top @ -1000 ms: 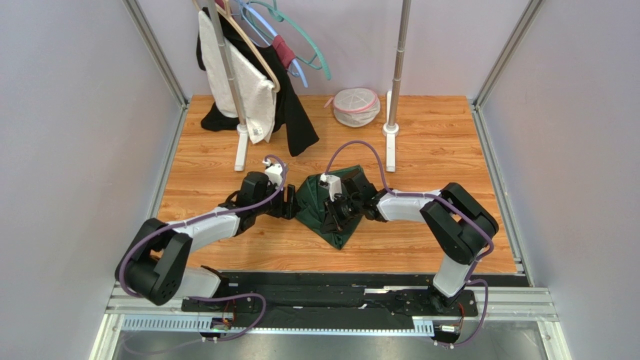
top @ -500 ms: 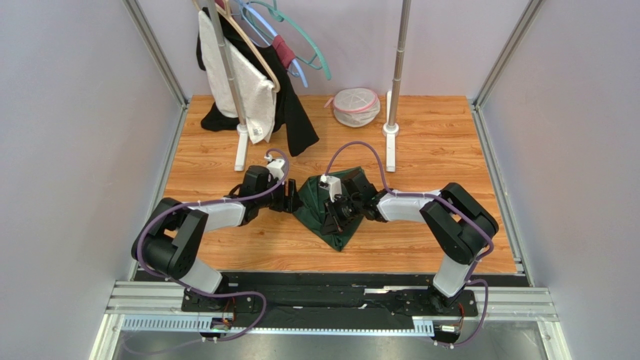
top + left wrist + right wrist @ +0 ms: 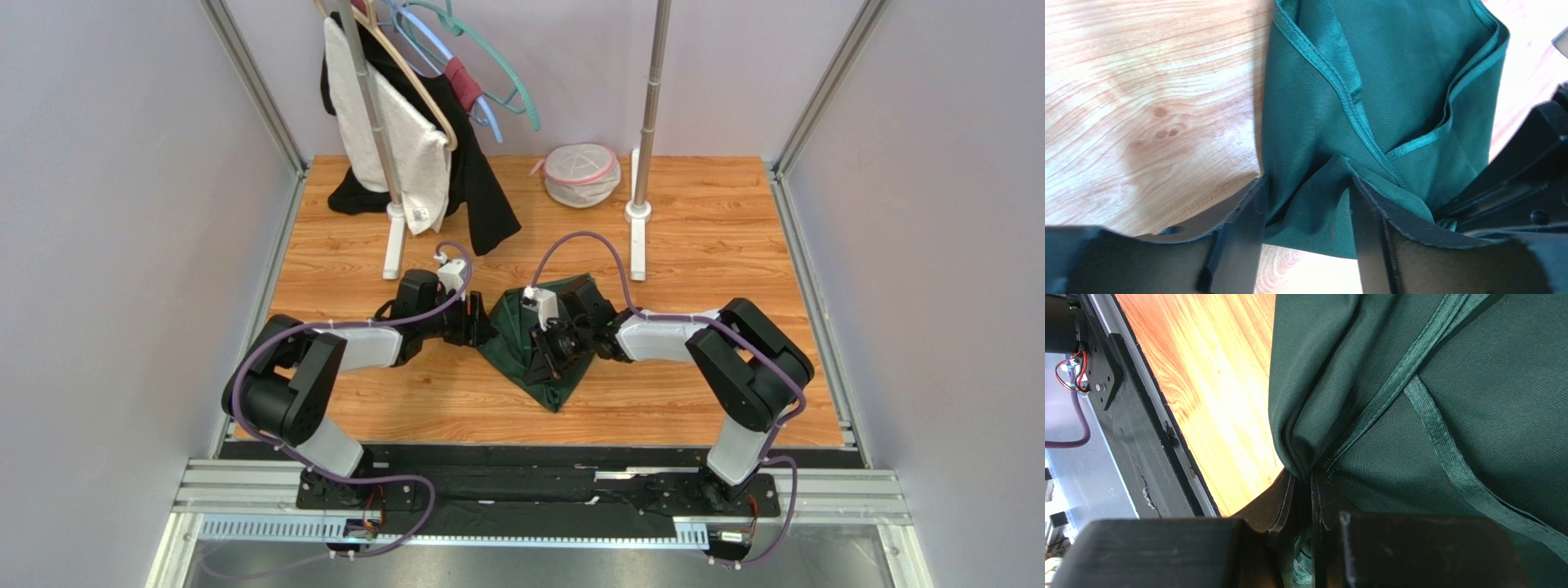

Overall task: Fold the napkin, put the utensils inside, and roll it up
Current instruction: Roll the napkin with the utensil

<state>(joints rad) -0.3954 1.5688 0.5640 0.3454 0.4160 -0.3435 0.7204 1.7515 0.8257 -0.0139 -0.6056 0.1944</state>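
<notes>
The dark green napkin (image 3: 546, 368) lies crumpled on the wooden table between my two grippers. My left gripper (image 3: 481, 321) is at its left edge. In the left wrist view the napkin (image 3: 1389, 79) has a raised fold standing between the spread fingers of the left gripper (image 3: 1306, 184), which is open and not pinching it. My right gripper (image 3: 550, 348) is over the napkin's middle. In the right wrist view the right gripper (image 3: 1303, 476) is shut on a bunched fold of the napkin (image 3: 1438, 386). The fork is hidden or out of view.
A clothes rack (image 3: 395, 233) with hangers and garments stands at the back left. A second pole (image 3: 638, 202) stands at the back middle, with a white mesh bag (image 3: 580, 174) beside it. The metal rail (image 3: 540, 484) with the arm bases runs along the near edge.
My left arm's elbow has swung inward toward the middle while its gripper stayed at the napkin's left edge. The right gripper has kept its hold and barely moved.
</notes>
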